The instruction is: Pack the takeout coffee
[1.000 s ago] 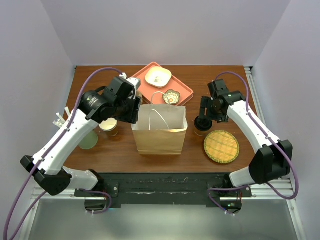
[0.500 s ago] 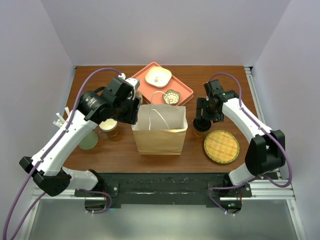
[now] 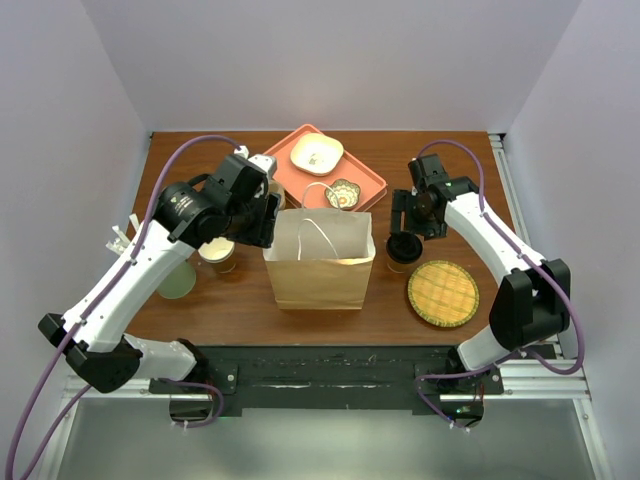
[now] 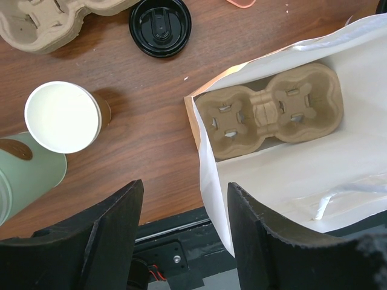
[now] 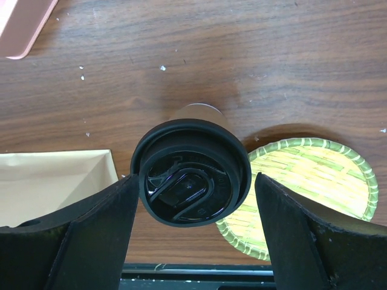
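Observation:
The takeout coffee (image 3: 401, 251), a small brown cup with a black lid (image 5: 190, 180), stands on the table right of the upright paper bag (image 3: 320, 268). My right gripper (image 5: 195, 181) hangs over it, open. The fingers straddle the lid, the left one at its rim and a gap at the right one. My left gripper (image 4: 184, 205) is open at the bag's left wall (image 4: 211, 199). The white paper edge stands between its fingers, unpinched. A cardboard cup carrier (image 4: 272, 118) lies in the bag's bottom.
A lidless cup (image 4: 63, 116), a green cup (image 4: 24, 175), a loose black lid (image 4: 160, 27) and another carrier (image 4: 54, 21) lie left of the bag. A woven bamboo plate (image 3: 443, 293) sits right of the coffee. A pink tray (image 3: 325, 170) with small dishes is behind the bag.
The left gripper has opened a little at the bag's edge. The right arm's elbow has swung inward, its gripper staying over the coffee.

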